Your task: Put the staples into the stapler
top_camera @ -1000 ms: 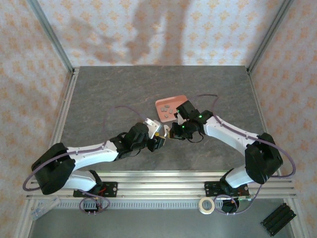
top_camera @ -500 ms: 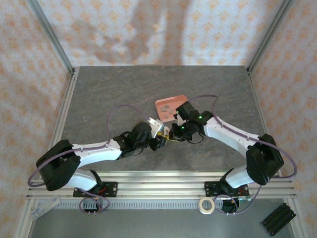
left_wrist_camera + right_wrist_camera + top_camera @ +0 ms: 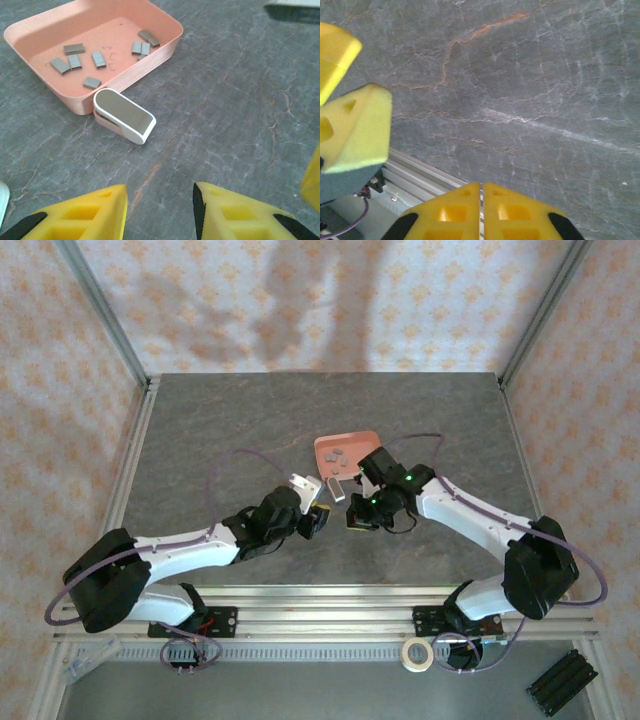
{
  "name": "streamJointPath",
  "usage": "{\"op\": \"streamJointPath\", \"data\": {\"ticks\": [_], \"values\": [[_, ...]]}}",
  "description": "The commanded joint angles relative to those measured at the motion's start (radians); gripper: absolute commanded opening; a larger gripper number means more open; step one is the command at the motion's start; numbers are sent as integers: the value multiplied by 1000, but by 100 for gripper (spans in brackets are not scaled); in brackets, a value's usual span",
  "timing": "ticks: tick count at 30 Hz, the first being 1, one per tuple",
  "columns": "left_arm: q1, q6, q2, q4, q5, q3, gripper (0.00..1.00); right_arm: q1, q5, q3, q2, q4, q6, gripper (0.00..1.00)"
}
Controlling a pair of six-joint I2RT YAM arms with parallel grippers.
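Tiny pale pink-and-white mini stapler [image 3: 124, 116], beige top, sitting on grey stone worktop [image 3: 240, 100], right against salmon-pink rectangular tray [image 3: 165, 47] holding small grey metal staples [image 3: 98, 59]. Nothing gripped: left jaws partly spread, right jaws clenched.

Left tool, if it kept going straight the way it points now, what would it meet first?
Probably the stapler, lying just off the left tool's line by the pink tray; depth is unclear, so the table could come first.
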Motion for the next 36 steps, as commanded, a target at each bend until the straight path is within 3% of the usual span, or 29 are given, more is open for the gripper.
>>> {"op": "streamJointPath", "data": {"ticks": [1,5,9,14,27,36], "values": [[18,-41,-22,1,-48,-16,41,6,90,34,-20,-65,-30,19],[76,-151,-38,22,-23,-38,41,7,167,88,27,-78,-68,44],[133,-222,-82,8,-20,-66,41,28,301,162,112,-92,-125,54],[203,-274,-164,-52,-37,-99,42,55,431,288,266,-97,-213,55],[268,-263,-252,-128,-38,-132,42,55,529,531,609,-63,-321,55],[280,-248,-271,-146,-44,-135,42,53,536,626,701,-47,-338,43]]}}
